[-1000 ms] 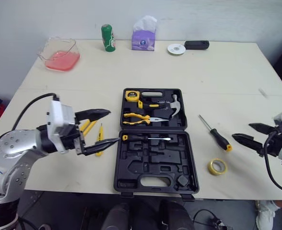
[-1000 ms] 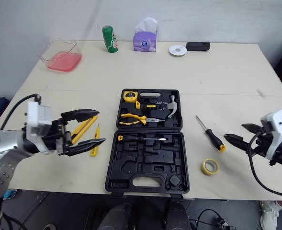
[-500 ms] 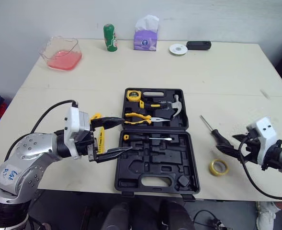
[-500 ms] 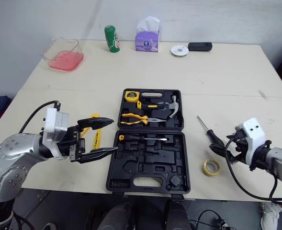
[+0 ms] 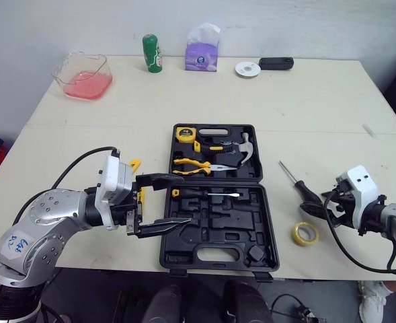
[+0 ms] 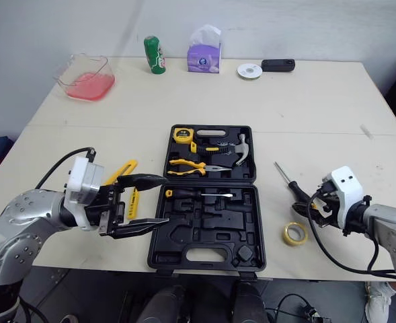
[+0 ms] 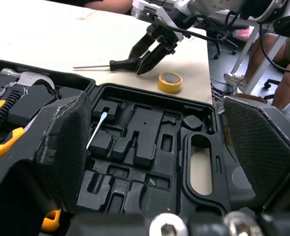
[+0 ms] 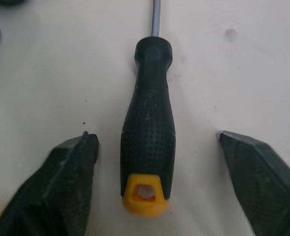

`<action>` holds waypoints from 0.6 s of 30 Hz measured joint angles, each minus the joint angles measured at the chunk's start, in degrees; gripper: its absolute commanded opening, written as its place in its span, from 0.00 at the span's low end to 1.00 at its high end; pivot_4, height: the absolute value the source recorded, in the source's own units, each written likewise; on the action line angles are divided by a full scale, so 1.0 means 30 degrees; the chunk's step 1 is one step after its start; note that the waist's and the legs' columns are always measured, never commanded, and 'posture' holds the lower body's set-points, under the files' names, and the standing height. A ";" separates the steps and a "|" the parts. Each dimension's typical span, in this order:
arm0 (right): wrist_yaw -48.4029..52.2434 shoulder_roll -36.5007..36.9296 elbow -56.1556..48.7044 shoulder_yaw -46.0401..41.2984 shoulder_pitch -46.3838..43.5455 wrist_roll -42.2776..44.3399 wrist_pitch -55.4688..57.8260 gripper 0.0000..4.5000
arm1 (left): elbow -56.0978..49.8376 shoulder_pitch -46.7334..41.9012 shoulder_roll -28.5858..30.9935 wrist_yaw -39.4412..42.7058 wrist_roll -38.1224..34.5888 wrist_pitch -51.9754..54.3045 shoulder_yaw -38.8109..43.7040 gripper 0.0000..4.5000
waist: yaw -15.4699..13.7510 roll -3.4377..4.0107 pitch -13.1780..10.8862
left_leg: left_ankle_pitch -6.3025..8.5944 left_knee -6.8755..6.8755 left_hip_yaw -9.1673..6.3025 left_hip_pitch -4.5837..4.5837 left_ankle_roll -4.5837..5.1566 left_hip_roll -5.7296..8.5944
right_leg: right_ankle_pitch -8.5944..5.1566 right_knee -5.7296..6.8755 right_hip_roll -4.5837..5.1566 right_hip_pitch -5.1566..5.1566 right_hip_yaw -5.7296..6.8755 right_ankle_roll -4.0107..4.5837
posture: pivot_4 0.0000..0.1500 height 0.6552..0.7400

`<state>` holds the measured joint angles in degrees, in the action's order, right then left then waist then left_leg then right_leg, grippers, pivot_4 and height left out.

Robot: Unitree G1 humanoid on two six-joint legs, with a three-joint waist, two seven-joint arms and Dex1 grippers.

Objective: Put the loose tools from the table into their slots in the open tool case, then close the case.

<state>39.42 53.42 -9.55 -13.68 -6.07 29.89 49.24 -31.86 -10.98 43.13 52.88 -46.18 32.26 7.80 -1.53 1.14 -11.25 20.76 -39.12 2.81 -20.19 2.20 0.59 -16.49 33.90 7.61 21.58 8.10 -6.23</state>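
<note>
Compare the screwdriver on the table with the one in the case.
The loose screwdriver lies on the table, slanted; the cased screwdriver sits crosswise in a slot of the case. The open right gripper straddles the loose one's handle; nothing grips the cased one. Both have black handles with yellow ends.

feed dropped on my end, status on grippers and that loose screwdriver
Right gripper open, straddling screwdriver handle, not gripped. Left gripper open, empty, over tool case. Tape roll nearby, not blocking.
</note>
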 measured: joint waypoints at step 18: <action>0.2131 -0.0282 0.0257 0.0495 -0.1095 -0.2446 -0.6384 0.22 | 0.0054 0.0129 0.1275 0.1150 -0.0237 -0.0250 0.1134 1.00 | 0.0057 0.0005 -0.0002 | -0.0003 -0.0006 0.0066 0.0014 -0.0009 -0.0014 | 0.0009 0.0019 -0.0025 0.0027 -0.0057 0.0007 | 1.00 1.00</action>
<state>45.81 52.57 -8.78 -12.19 -9.35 22.56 30.09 -31.70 -10.59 46.96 56.33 -46.89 31.51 11.21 -1.36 1.16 -11.25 20.75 -39.14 3.01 -20.15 2.17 0.55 -16.46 33.95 7.53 21.66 7.93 -6.21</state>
